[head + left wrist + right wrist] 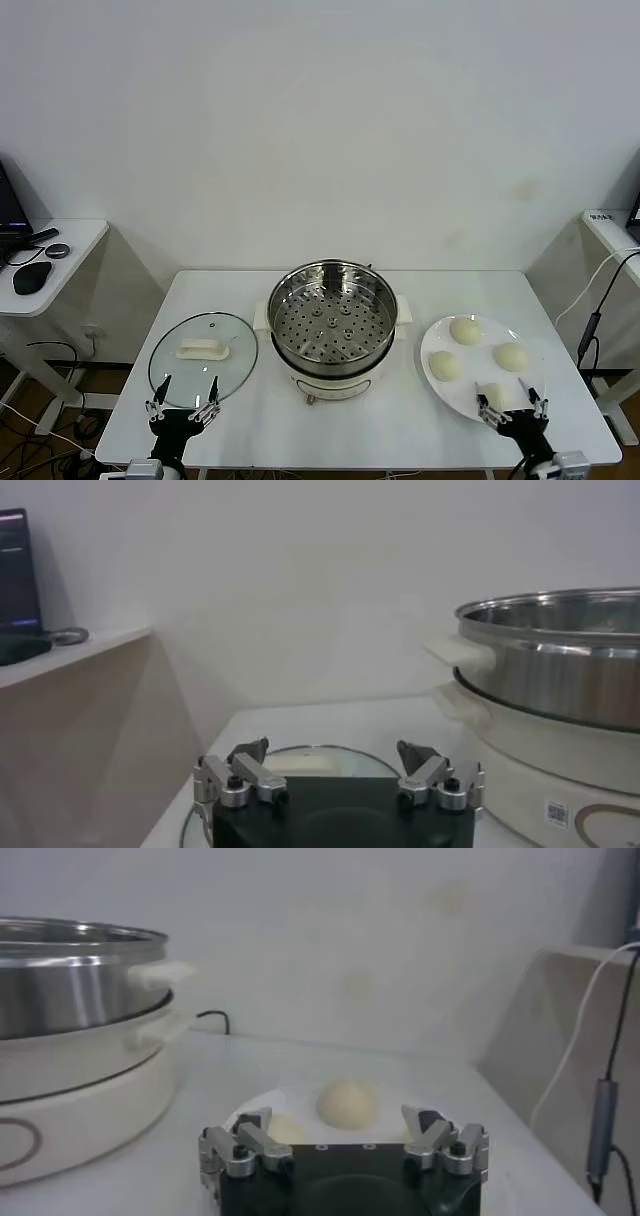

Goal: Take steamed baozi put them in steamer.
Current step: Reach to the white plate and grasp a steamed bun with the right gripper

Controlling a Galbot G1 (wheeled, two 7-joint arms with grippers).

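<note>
Several pale steamed baozi [466, 330] lie on a white plate [429, 342] at the table's right. The steamer [330, 325], a shiny steel pot with a perforated tray on a cream base, stands empty at the table's middle. My right gripper [512, 405] hovers open at the plate's near edge, partly covering the nearest bun [494, 393]. In the right wrist view its jaws [340, 1123] stand wide, with a bun [347, 1104] beyond them and the steamer [70, 978] off to one side. At the lid's near edge my left gripper [182, 395] is open and holds nothing [335, 755].
A round glass lid [203, 355] with a cream handle lies flat left of the steamer, also seen in the left wrist view [320, 752]. A side table [50, 270] with a mouse stands at left, another [612, 225] with cables at right.
</note>
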